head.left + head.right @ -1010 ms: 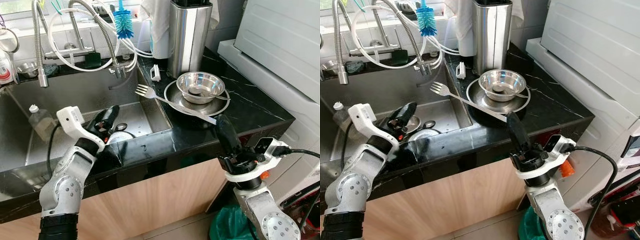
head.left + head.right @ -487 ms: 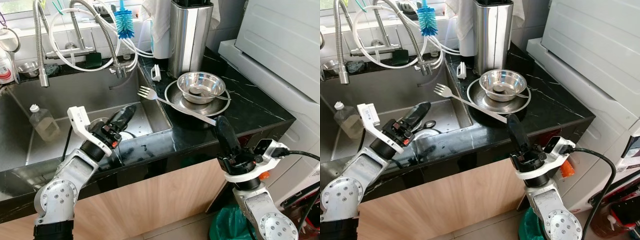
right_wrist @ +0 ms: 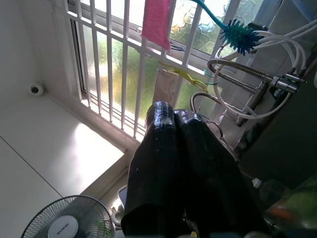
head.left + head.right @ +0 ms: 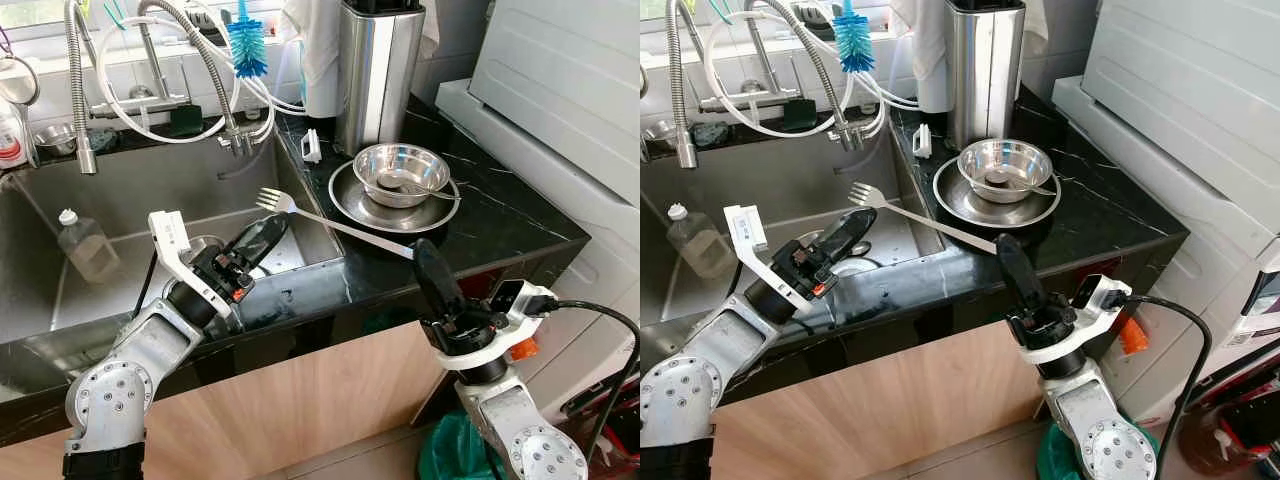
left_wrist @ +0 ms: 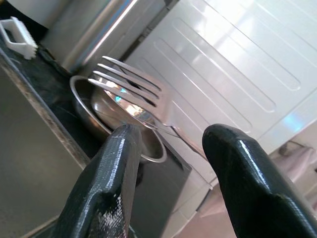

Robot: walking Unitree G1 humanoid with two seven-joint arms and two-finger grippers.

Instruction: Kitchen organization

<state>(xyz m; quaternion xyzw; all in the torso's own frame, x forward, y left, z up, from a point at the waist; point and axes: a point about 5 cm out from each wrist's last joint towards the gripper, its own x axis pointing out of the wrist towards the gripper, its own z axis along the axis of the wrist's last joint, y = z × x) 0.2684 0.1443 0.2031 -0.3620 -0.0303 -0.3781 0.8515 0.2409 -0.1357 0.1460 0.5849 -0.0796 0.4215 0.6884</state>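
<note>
Right now the right tool [image 4: 422,256] has its 2 black fingers pressed together on the handle end of a long fork [image 4: 330,222], just at the front edge of the black counter [image 4: 500,215]. That fork slants up and away to the robot's left, its tines [image 4: 268,200] in the air over the right side of the steel sink [image 4: 130,190]. Across from it, the left tool [image 4: 262,236] is raised over the sink's front rim with its fingers [image 5: 106,191] spread apart, gripping nothing; through its wrist camera the tines show just beyond the gap between them, not touching either finger.

Behind the fork, on the counter, a small steel bowl [image 4: 402,170] sits inside a wider steel plate [image 4: 352,200], with a tall steel canister [image 4: 375,70] just behind them. Down in the sink a clear bottle [image 4: 85,245] stands at the left, and a blue bottle brush [image 4: 246,45] sticks up by the taps.
</note>
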